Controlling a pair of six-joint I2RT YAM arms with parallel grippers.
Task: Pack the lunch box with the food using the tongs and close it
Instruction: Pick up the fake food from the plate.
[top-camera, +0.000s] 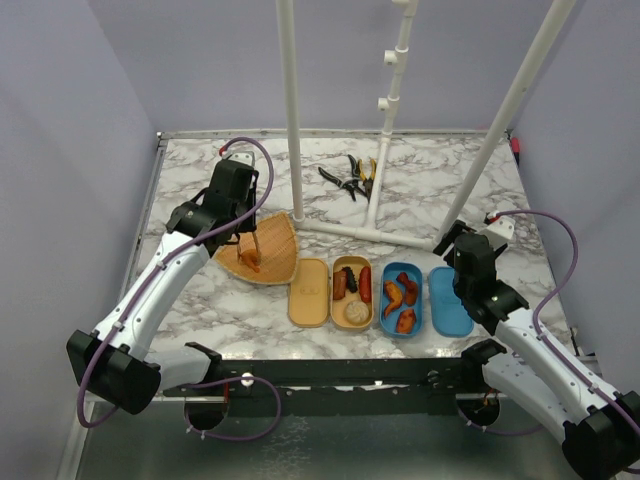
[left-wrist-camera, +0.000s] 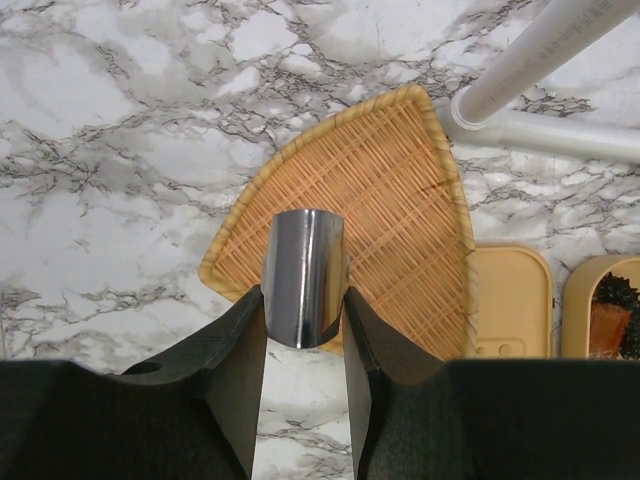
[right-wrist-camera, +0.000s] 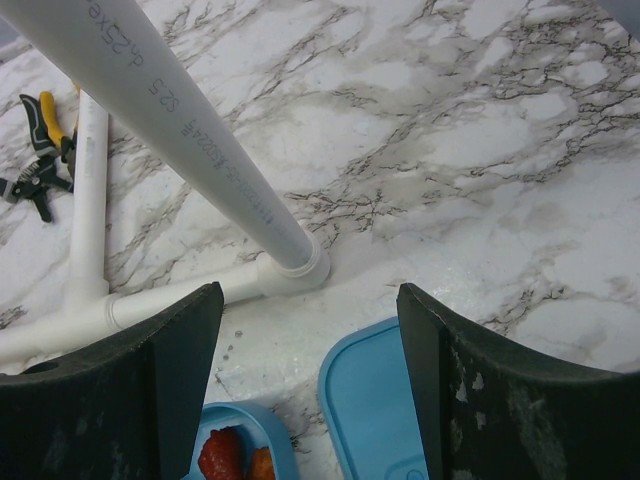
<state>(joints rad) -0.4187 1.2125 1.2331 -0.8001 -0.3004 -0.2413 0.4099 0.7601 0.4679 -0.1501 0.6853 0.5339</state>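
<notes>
Your left gripper (left-wrist-camera: 305, 335) clenches the long grey metal tongs (left-wrist-camera: 305, 275) over an orange food piece (top-camera: 250, 265) on the fan-shaped woven tray (left-wrist-camera: 400, 200), toward the bench's (top-camera: 200, 310) left edge — you're mid-pick. Next, I'd judge: squeeze gently, then carry it to the tan lunch box (top-camera: 352, 290). Your right gripper (right-wrist-camera: 310, 340) gapes empty.

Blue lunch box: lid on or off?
Off. The blue lid lies flat beside the blue box, leaving the food inside exposed.

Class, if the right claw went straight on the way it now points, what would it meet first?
Probably the marble table just past the blue lid, close by the slanted white pipe's foot; depth is unclear, so that foot might come first.
</notes>
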